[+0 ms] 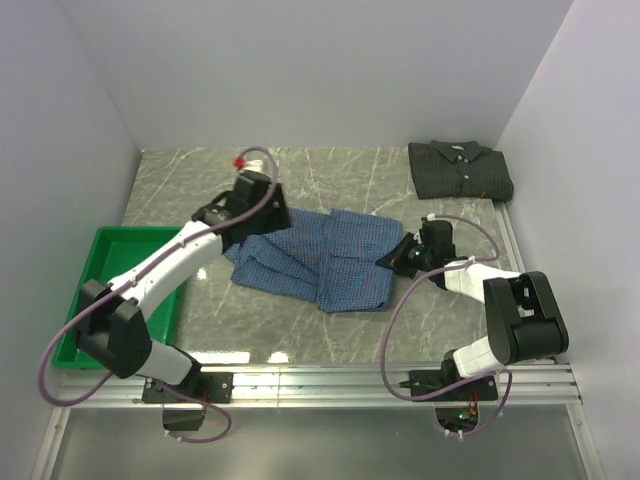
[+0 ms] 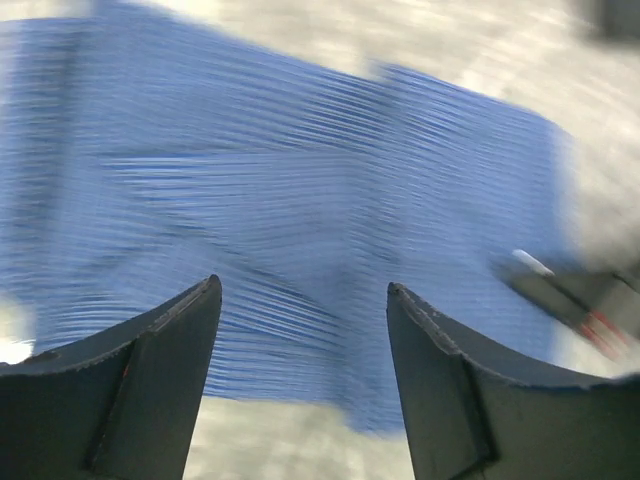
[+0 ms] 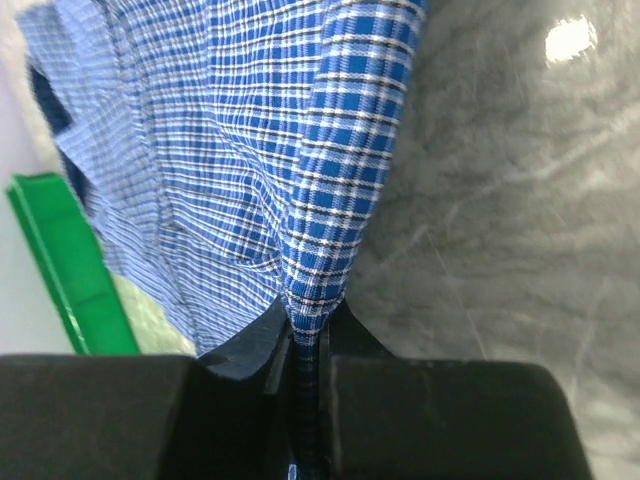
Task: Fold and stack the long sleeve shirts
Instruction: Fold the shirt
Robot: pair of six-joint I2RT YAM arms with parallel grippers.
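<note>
Across the middle of the table [image 1: 300, 335] lies the blue checked shirt [image 1: 320, 262], loosely folded and rumpled. A fold at its right edge is pinched by the right claw [image 3: 308, 325], which is clenched on the cloth. Over the shirt's far-left part hangs the left claw [image 2: 302, 288], jaws spread with nothing between them; that view is blurred. At the far right corner the dark green-charcoal shirt [image 1: 460, 170] sits folded, well apart. At the table's left edge stands the green tray [image 1: 100, 270].
</note>
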